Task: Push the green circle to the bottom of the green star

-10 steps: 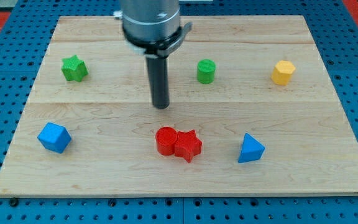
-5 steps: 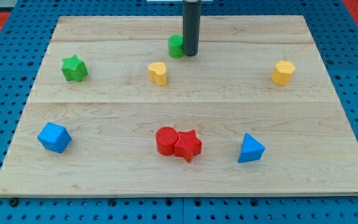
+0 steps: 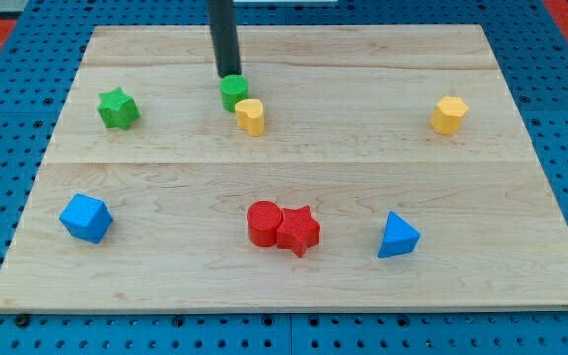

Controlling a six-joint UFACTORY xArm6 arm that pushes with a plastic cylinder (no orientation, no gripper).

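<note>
The green circle [image 3: 232, 93] stands at the upper middle of the board, touching a yellow block [image 3: 250, 115] at its lower right. The green star [image 3: 118, 107] lies at the upper left, well to the left of the circle. My tip [image 3: 229, 76] is at the circle's top edge, touching it from behind. The rod runs up out of the view's top.
A yellow hexagon [image 3: 449, 114] sits at the upper right. A red circle [image 3: 263, 223] and a red star [image 3: 299, 231] touch each other at the lower middle. A blue cube [image 3: 86, 218] lies at the lower left, a blue triangle [image 3: 397, 236] at the lower right.
My tip moved left from the circle's right side to its far side. The green circle slid left and down until it touched the yellow block.
</note>
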